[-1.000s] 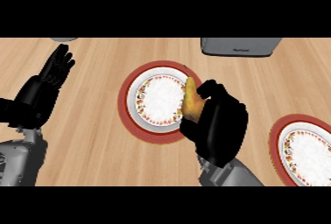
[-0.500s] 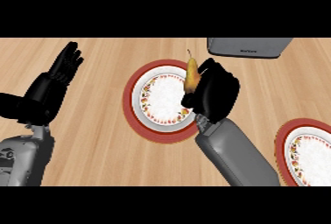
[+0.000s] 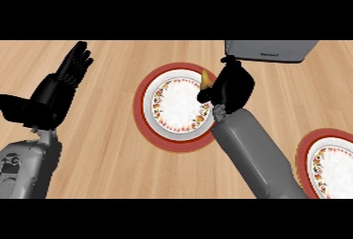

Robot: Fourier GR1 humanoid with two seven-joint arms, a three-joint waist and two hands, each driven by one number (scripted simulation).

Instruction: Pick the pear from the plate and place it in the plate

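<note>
While curled round the small yellow pear (image 3: 206,78), the right hand (image 3: 231,86) sits over the red-rimmed round plate (image 3: 148,112) at centre; grey box (image 3: 270,50) just above, second red-rimmed plate (image 3: 312,154) lower right; left hand (image 3: 59,91) open, upper left.

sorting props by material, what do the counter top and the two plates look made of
Counter top: looks like light wood or wood laminate, with long streaked grain and a matte finish. Both plates: probably glazed ceramic, given the smooth white centres, red rims and printed pattern ring, though plastic can't be ruled out.
</note>
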